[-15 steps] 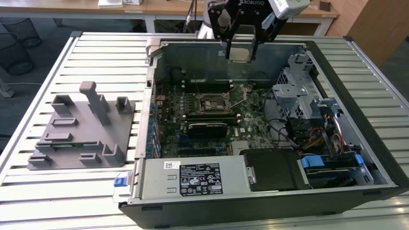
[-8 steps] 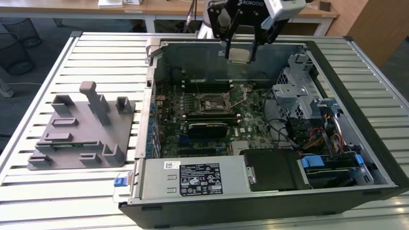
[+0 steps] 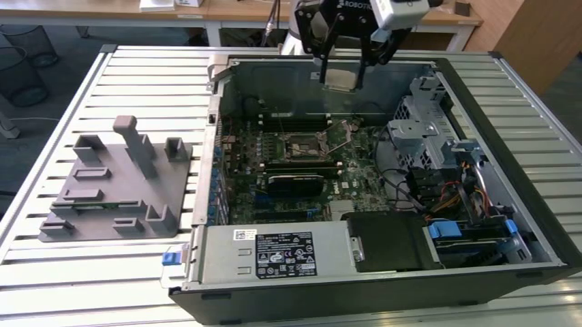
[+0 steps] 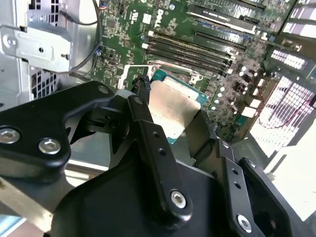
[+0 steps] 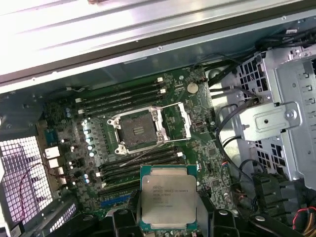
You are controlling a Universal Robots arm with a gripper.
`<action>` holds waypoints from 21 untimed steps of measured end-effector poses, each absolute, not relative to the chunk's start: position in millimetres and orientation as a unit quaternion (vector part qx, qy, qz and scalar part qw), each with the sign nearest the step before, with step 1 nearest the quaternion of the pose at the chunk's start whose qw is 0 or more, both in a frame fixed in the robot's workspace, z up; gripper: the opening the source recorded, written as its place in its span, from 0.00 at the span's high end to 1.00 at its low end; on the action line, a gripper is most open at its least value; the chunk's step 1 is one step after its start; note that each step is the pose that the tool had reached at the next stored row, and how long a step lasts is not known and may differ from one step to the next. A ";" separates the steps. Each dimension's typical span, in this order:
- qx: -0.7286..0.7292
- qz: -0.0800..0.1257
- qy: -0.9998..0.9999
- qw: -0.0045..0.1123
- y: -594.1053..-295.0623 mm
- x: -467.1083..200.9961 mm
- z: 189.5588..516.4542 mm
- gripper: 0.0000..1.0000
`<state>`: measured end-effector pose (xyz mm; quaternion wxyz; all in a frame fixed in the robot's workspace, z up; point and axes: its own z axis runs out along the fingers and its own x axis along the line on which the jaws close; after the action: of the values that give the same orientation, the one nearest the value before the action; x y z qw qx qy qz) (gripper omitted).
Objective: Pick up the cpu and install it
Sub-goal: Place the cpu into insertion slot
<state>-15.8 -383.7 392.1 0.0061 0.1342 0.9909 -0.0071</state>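
With the silvery square cpu [image 5: 168,197] pinched in the jaws of the black gripper [image 3: 343,73], I'd carry it level, squared to the open metal-framed socket [image 5: 137,131].

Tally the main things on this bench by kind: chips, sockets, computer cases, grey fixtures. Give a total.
cpu: 1
socket: 1
computer case: 1
grey fixture: 1
Total: 4
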 end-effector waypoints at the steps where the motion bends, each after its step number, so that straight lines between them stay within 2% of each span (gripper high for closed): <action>1: 0.140 -0.007 0.990 0.006 -383.7 -15.8 392.0 0.47; 21: 0.240 -0.008 0.971 0.005 -383.7 -15.8 390.2 0.47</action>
<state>-15.8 -383.7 390.2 0.0055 0.2397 0.9708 -0.0082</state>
